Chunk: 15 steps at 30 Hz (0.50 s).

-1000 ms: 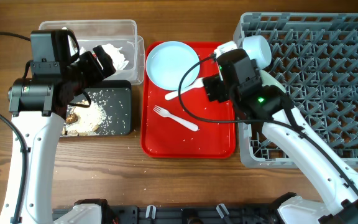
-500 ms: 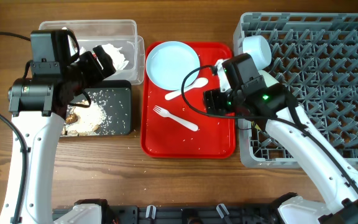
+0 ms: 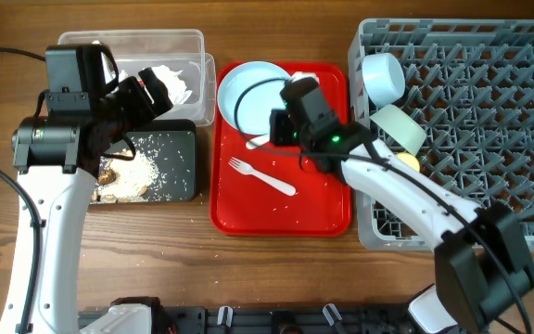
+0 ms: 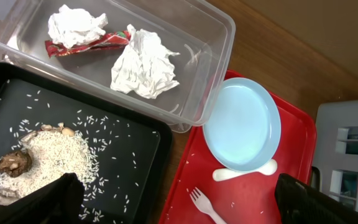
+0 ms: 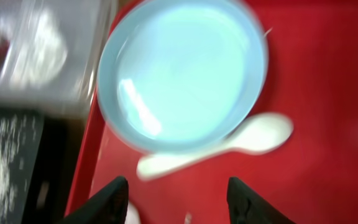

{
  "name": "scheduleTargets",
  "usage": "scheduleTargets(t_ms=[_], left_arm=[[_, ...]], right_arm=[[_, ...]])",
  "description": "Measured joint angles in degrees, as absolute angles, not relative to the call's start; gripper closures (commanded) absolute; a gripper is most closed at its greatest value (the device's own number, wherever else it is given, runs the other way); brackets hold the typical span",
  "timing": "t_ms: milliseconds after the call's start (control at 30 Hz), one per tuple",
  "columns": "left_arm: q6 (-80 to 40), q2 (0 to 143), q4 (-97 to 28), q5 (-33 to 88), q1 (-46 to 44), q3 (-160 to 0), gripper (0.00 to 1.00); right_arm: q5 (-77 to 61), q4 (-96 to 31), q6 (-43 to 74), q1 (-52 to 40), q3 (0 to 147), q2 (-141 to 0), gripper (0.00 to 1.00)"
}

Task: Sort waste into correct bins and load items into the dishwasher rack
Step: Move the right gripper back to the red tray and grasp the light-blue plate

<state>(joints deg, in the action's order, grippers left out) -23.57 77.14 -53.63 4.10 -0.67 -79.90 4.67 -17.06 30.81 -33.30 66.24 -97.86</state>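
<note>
My right gripper (image 5: 178, 200) is open and empty over the red tray (image 3: 323, 209), just below the pale blue plate (image 5: 182, 71) and the white spoon (image 5: 229, 146). The white fork (image 3: 265, 174) lies on the tray. My left gripper (image 4: 179, 202) is open and empty, held above the black bin (image 3: 179, 153) with rice scraps (image 4: 48, 155). The clear bin (image 4: 197, 37) holds two napkins (image 4: 143, 62) and a red wrapper (image 4: 89, 45). The grey rack (image 3: 489, 121) holds a white bowl (image 3: 385, 76), a mint bowl (image 3: 399, 128) and a yellow cup (image 3: 407, 160).
The red tray lies between the bins and the rack, with rice grains scattered on it. The plate (image 3: 248, 93) sits at the tray's far left corner. The wooden table (image 3: 276, 269) shows in front. Cables run along both arms.
My right gripper has swung left from the rack's left edge to above the tray by the spoon and plate. The left arm has not moved.
</note>
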Motion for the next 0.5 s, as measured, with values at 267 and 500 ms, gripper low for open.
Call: scheduleTargets(t_ms=[267, 500], left_arm=[[-23.59, 77.14, -53.60, 4.10, -0.67, -79.90, 0.00], [-23.57, 77.14, -53.60, 4.10, -0.67, -79.90, 0.00]], right_arm=[[4.64, -13.30, 36.18, -23.83, 68.38, -109.49, 0.50], [2.11, -12.08, 35.48, -23.83, 78.46, -117.10, 0.58]])
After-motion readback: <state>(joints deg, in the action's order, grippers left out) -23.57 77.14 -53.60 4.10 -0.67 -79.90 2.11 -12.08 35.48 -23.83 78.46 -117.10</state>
